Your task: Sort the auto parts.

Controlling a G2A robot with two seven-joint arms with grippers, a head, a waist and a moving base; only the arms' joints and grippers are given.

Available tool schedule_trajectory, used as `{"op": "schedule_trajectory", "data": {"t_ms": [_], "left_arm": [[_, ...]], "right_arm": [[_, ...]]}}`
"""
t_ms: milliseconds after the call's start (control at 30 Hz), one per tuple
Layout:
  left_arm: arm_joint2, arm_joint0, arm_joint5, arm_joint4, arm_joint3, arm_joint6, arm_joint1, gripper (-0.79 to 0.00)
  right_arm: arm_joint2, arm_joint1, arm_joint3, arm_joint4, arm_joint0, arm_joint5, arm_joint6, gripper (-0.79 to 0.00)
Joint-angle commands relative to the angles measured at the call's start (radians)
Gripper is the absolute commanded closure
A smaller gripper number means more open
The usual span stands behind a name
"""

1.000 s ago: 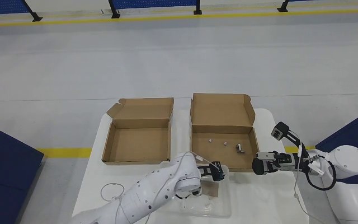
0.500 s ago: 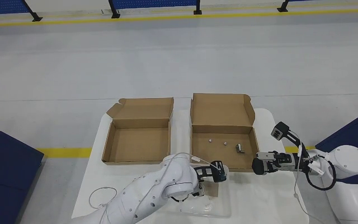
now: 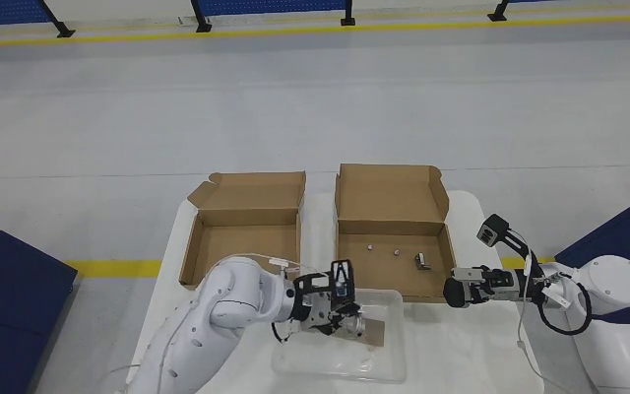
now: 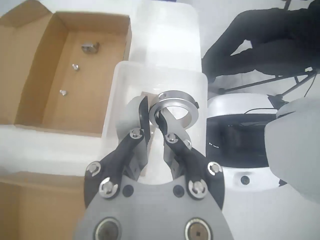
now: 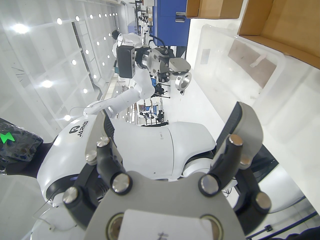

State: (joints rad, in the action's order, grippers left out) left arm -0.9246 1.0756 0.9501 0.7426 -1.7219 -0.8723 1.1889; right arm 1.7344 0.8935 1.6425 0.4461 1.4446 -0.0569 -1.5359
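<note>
Big industrial hall, robotics lab sort: pale floor point(image 3: 295, 108) with yellow lane line point(image 3: 295, 30), blue cabinet point(image 5: 170, 6), rows of ceiling lights point(image 5: 18, 28).

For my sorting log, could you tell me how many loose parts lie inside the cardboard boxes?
3, in a row in one box: two small bolts, then a larger metal fitting.

Being lit brightly and evenly by rows of ceiling lamps point(image 5: 47, 83). Glaring white off the desk point(image 4: 170, 26) around the clear bin point(image 4: 160, 67), washing out its rim. Casting a soft grey shadow inside that bin. Lighting the cardboard box point(image 4: 62, 76) edges beside it.
</note>
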Motion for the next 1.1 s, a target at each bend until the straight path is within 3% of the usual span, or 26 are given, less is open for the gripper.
{"op": "schedule_trajectory", "data": {"t_ms": [0,267,367,533,700,833,1067], "left_arm": [[0.004,-0.005,0.014,0.003,0.011,0.016,-0.004,0.0],[0.003,0.001,0.014,-0.009,0.007,0.041,-0.004,0.0],[-0.052,0.026,0.062,-0.036,0.022,0.196,-0.011,0.0],[-0.094,0.079,0.062,-0.05,0.005,0.516,-0.043,0.0],[-0.046,0.075,0.062,0.047,0.005,0.855,-0.092,0.0],[0.005,0.034,0.062,0.233,0.065,1.149,-0.13,0.0],[0.005,0.034,0.062,0.233,0.065,1.149,-0.13,0.0]], "right_arm": [[0.0,0.0,0.0,0.0,0.0,0.0,0.0,-0.785],[0.0,0.0,0.0,0.0,0.0,0.0,0.0,-0.785],[0.0,0.0,0.0,0.0,0.0,0.0,0.0,-0.785],[0.0,0.0,0.0,0.0,0.0,0.0,0.0,-0.785],[0.0,0.0,0.0,0.0,0.0,0.0,0.0,-0.785],[0.0,0.0,0.0,0.0,0.0,0.0,0.0,-0.785],[0.0,0.0,0.0,0.0,0.0,0.0,0.0,-0.785]]}}
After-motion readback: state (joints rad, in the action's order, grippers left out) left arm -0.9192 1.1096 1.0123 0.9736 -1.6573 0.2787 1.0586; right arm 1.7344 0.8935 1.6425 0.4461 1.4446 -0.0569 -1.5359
